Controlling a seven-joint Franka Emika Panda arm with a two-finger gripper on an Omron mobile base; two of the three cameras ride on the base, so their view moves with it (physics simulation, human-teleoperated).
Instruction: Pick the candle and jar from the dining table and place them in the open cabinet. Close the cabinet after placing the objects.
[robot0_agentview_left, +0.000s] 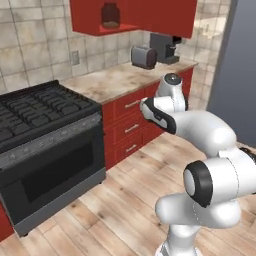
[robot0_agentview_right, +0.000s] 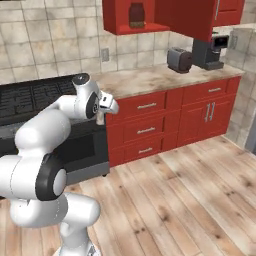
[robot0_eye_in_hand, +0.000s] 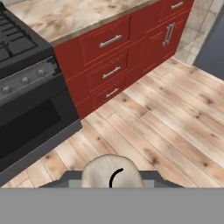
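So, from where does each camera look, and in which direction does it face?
Left base view: behind the arm on its left, facing forward and down at the stove, the counter and the open cabinet; the arm rises at lower right.
Right base view: behind on its right, facing the same counter; the arm rises at lower left, with the gripper before the stove.
Hand view: on the hand, looking down at the red drawers and wood floor; the candle sits at the bottom.
Shared: both base views show the jar in the cabinet and the toaster.
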